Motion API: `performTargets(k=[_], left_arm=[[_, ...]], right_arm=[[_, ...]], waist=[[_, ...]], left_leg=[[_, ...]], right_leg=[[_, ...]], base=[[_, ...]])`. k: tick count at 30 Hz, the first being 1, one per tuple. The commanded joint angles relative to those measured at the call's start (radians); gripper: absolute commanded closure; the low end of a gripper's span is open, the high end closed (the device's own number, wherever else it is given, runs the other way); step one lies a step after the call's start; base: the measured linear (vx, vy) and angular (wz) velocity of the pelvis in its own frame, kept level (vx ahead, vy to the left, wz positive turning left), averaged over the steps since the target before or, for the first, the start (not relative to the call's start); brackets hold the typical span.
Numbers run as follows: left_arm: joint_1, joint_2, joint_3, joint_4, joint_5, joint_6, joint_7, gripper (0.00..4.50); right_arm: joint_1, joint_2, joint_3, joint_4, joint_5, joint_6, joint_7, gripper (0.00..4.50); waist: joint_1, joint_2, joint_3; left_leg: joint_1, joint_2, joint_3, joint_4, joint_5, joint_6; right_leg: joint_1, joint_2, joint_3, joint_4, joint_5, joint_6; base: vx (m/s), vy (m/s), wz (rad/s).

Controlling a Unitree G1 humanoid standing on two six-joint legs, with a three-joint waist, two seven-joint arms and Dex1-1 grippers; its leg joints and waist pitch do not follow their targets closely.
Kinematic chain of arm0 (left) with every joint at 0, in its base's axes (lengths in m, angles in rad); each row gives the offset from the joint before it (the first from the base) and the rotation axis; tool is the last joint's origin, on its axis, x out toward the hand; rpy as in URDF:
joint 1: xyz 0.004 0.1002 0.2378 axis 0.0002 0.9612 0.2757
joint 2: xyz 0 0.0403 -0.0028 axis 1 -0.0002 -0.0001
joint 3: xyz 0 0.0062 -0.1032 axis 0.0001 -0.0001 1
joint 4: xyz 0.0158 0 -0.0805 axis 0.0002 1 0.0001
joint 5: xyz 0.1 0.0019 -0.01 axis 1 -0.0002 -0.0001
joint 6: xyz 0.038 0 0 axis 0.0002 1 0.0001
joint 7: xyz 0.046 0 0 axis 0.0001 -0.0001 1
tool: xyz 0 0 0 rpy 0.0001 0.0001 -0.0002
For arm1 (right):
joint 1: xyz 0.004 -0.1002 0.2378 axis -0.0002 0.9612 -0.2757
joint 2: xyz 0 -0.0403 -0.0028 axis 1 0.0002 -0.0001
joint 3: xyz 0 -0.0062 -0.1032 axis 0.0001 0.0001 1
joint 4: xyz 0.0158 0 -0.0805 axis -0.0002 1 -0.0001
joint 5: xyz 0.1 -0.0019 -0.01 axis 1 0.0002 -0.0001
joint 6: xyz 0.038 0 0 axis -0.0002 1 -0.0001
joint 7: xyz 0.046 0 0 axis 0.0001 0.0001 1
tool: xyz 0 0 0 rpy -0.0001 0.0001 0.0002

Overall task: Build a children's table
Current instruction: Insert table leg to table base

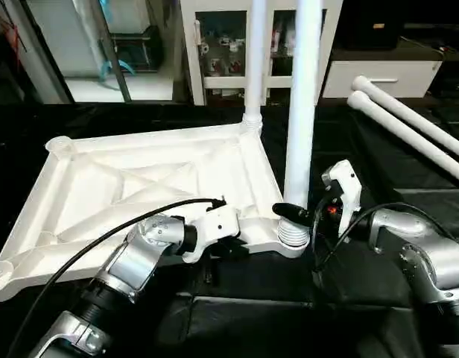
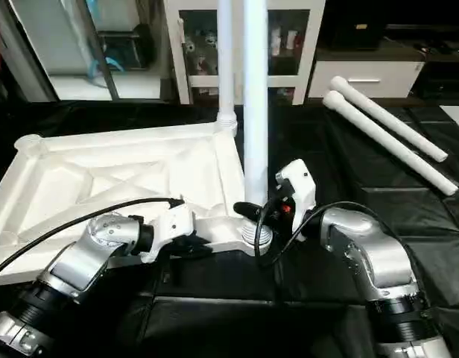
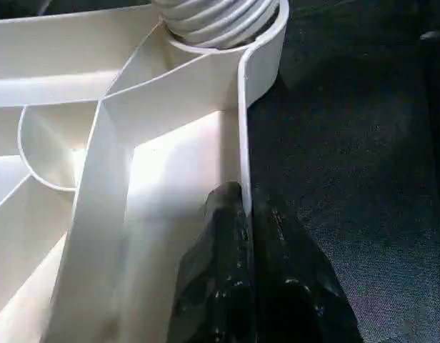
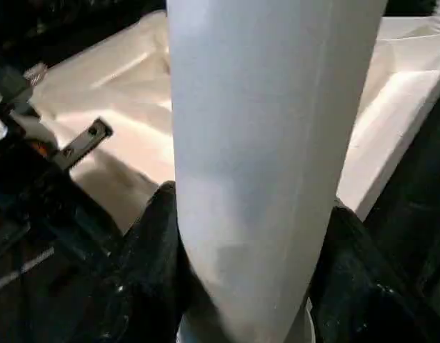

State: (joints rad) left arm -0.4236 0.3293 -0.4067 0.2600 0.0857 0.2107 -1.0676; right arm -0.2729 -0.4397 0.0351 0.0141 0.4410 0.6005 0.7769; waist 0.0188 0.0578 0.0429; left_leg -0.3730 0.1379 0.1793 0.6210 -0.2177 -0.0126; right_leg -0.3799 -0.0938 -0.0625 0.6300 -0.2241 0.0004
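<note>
The white tabletop (image 1: 140, 179) lies upside down, ribbed underside up. Two white legs stand upright in its right-hand corner sockets: a far leg (image 1: 255, 60) and a near leg (image 1: 302, 112). My right gripper (image 1: 296, 216) is shut around the near leg just above its threaded socket (image 1: 293, 237). In the right wrist view one black finger (image 4: 152, 257) shows on each side of the tube (image 4: 263, 143). My left gripper (image 3: 245, 214) is shut on the thin near rim wall (image 3: 241, 128) of the tabletop, a short way left of that socket.
Two loose white legs (image 1: 408, 127) lie side by side on the black-covered work table (image 1: 378, 186) at the back right. A white cabinet (image 1: 214, 52) and drawer unit (image 1: 378, 74) stand beyond the table's far edge.
</note>
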Motion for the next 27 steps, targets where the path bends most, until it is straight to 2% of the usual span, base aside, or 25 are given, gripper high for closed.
performTargets(k=[1,3,5,6,8,9,10,12,15,16,18,19,21,23,27], left_arm=[[0.0,-0.002,-0.012,0.014,-0.019,-0.035,-0.023,4.5],[0.0,-0.002,-0.012,0.014,-0.019,-0.035,-0.023,4.5],[-0.005,-0.004,-0.009,0.019,-0.021,-0.039,-0.02,4.5],[-0.006,-0.005,-0.008,0.021,-0.021,-0.04,-0.019,4.5],[-0.011,-0.008,-0.006,0.031,-0.022,-0.045,-0.015,4.5],[-0.014,-0.01,-0.004,0.036,-0.022,-0.047,-0.013,4.5],[-0.014,-0.01,-0.004,0.036,-0.022,-0.047,-0.013,4.5],[-0.022,-0.015,-0.001,0.049,-0.023,-0.054,-0.004,4.5],[-0.024,-0.017,0.001,0.052,-0.024,-0.055,-0.001,4.5],[-0.03,-0.02,0.002,0.06,-0.024,-0.057,0.003,4.5],[-0.033,-0.021,0.004,0.065,-0.023,-0.061,0.005,4.5],[-0.035,-0.022,0.007,0.07,-0.022,-0.065,0.005,4.5],[-0.035,-0.022,0.008,0.071,-0.022,-0.066,0.006,4.5],[-0.036,-0.022,0.009,0.074,-0.02,-0.072,0.01,4.5],[-0.037,-0.024,0.011,0.079,-0.02,-0.074,0.014,4.5]], right_arm=[[0.03,0.009,-0.013,0.016,-0.001,-0.009,-0.035,2.64],[0.03,0.009,-0.013,0.016,-0.001,-0.009,-0.035,2.64],[0.079,0.031,-0.031,0.012,0.005,-0.03,-0.047,2.64],[0.089,0.036,-0.035,0.012,0.006,-0.036,-0.051,2.64],[0.143,0.069,-0.057,0.01,0.012,-0.069,-0.074,2.64],[0.168,0.087,-0.066,0.006,0.014,-0.087,-0.085,2.64],[0.168,0.087,-0.066,0.006,0.014,-0.087,-0.085,2.64],[0.214,0.132,-0.094,-0.002,0.016,-0.138,-0.126,2.64],[0.226,0.144,-0.1,0.0,0.014,-0.159,-0.138,2.64],[0.257,0.163,-0.1,0.001,0.001,-0.207,-0.151,2.64],[0.28,0.175,-0.095,0.0,-0.013,-0.235,-0.151,2.64],[0.299,0.16,-0.055,-0.001,-0.062,-0.267,-0.144,2.64],[0.305,0.153,-0.041,-0.002,-0.078,-0.276,-0.141,2.64],[0.311,0.136,-0.011,-0.001,-0.12,-0.3,-0.136,2.64],[0.319,0.123,0.007,0.005,-0.144,-0.331,-0.13,2.64]], waist=[[0.001,-0.026,-0.041],[0.001,-0.026,-0.041],[0.001,-0.019,-0.039],[0.002,-0.022,-0.04],[0.005,-0.021,-0.04],[0.008,-0.017,-0.041],[0.006,-0.018,-0.039],[0.006,-0.017,-0.037],[0.005,-0.016,-0.037],[0.005,-0.015,-0.036],[0.008,-0.016,-0.037],[0.007,-0.014,-0.035],[0.006,-0.013,-0.033],[0.004,-0.016,-0.031],[0.003,-0.016,-0.029]], left_leg=[[0.007,0.091,-0.042,-0.096,-0.258,0.016],[0.007,0.092,-0.042,-0.097,-0.258,0.016],[0.008,0.092,-0.042,-0.098,-0.272,0.013],[0.009,0.092,-0.041,-0.098,-0.277,0.013],[0.008,0.092,-0.042,-0.102,-0.285,0.01],[0.011,0.094,-0.043,-0.102,-0.284,0.008],[0.011,0.094,-0.043,-0.104,-0.292,0.008],[0.012,0.093,-0.042,-0.107,-0.31,0.004],[0.015,0.093,-0.046,-0.111,-0.329,-0.008],[0.02,0.094,-0.044,-0.114,-0.34,-0.012],[0.022,0.095,-0.042,-0.115,-0.335,-0.011],[0.019,0.096,-0.044,-0.118,-0.332,-0.01],[0.018,0.097,-0.044,-0.12,-0.34,-0.012],[0.018,0.096,-0.047,-0.121,-0.369,-0.016],[0.02,0.096,-0.05,-0.121,-0.39,-0.017]], right_leg=[[0.025,-0.078,0.059,-0.106,-0.32,-0.201],[0.025,-0.077,0.058,-0.105,-0.317,-0.202],[0.023,-0.078,0.06,-0.106,-0.327,-0.2],[0.022,-0.078,0.06,-0.109,-0.333,-0.197],[0.022,-0.078,0.061,-0.112,-0.346,-0.186],[0.021,-0.079,0.06,-0.111,-0.342,-0.186],[0.021,-0.078,0.06,-0.112,-0.337,-0.188],[0.018,-0.079,0.061,-0.118,-0.367,-0.179],[0.019,-0.08,0.059,-0.121,-0.407,-0.166],[0.016,-0.08,0.06,-0.126,-0.414,-0.161],[0.015,-0.082,0.061,-0.131,-0.41,-0.158],[0.016,-0.08,0.06,-0.129,-0.402,-0.158],[0.017,-0.079,0.059,-0.13,-0.408,-0.154],[0.018,-0.083,0.061,-0.133,-0.462,-0.14],[0.013,-0.085,0.062,-0.14,-0.519,-0.121]], base=[[0.0,0.0,0.0],[0.0,0.0,0.0],[0.0,0.0,0.0],[0.0,0.0,0.0],[0.0,0.0,0.0],[0.0,0.0,0.0],[0.0,0.0,0.0],[0.0,0.0,0.0],[0.0,0.0,0.0],[0.0,0.0,0.0],[0.0,0.0,0.0],[0.0,0.0,0.0],[0.0,0.0,0.0],[0.0,0.0,0.0],[0.0,0.0,0.0]])
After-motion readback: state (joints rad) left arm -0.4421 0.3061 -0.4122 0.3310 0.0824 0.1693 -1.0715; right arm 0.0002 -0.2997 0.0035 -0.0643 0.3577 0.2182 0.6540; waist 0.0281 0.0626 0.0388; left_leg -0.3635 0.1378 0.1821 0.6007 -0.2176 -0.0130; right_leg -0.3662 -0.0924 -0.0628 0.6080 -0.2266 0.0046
